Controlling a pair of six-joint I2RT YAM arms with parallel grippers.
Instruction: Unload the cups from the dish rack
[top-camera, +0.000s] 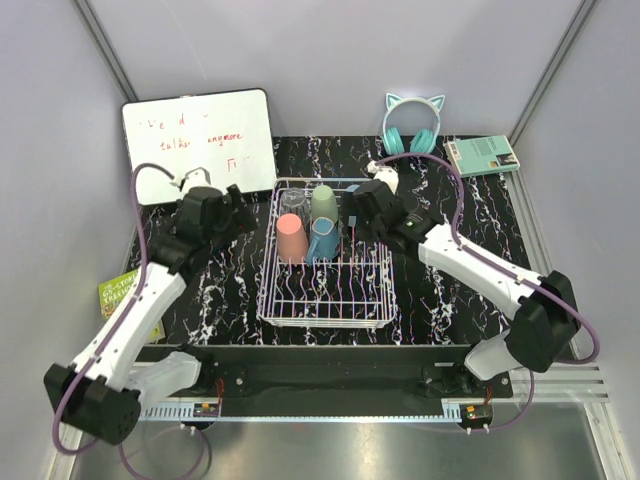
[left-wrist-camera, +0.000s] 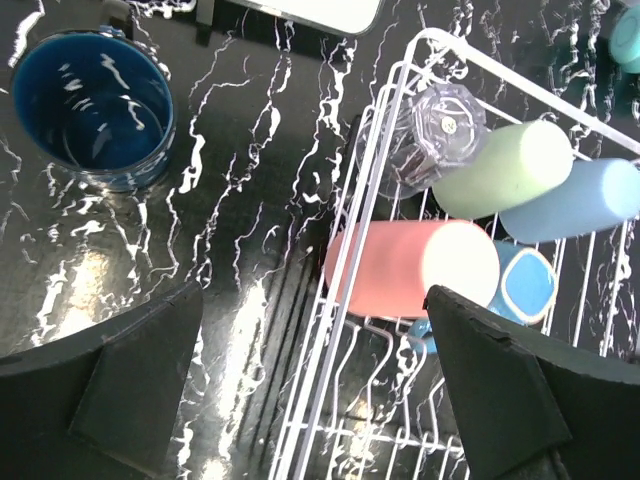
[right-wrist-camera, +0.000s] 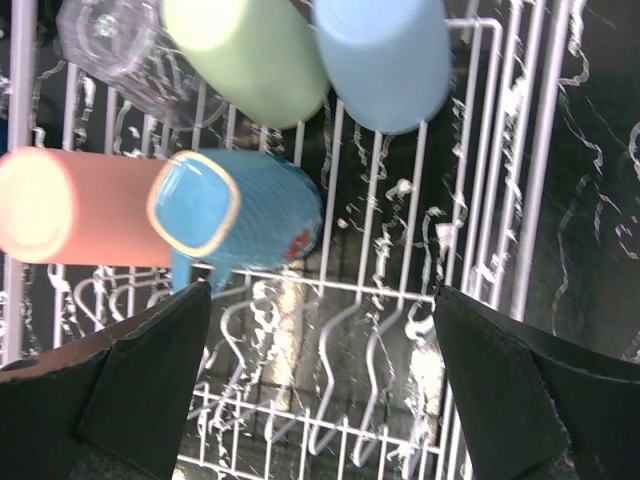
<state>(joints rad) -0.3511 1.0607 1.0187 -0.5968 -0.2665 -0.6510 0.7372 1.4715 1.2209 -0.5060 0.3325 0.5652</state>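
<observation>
The white wire dish rack (top-camera: 325, 300) stands mid-table. At its far end are the salmon-pink tumbler (top-camera: 291, 238), sage-green tumbler (top-camera: 323, 205), teal mug (top-camera: 322, 238) and clear glass (top-camera: 291, 203). The left wrist view shows the navy mug (left-wrist-camera: 92, 105) upright on the table outside the rack (left-wrist-camera: 400, 90), and the pink (left-wrist-camera: 400, 265), green (left-wrist-camera: 500, 170) and light-blue (left-wrist-camera: 570, 200) tumblers. My left gripper (left-wrist-camera: 315, 390) is open and empty over the table, left of the rack. My right gripper (right-wrist-camera: 320, 380) is open and empty above the rack floor, near the teal mug (right-wrist-camera: 240, 210) and light-blue tumbler (right-wrist-camera: 385, 55).
A whiteboard (top-camera: 198, 145) leans at the back left. Teal cat-ear headphones (top-camera: 412, 125) and a green book (top-camera: 482, 155) lie at the back right. A green leaflet (top-camera: 122, 292) lies at the table's left edge.
</observation>
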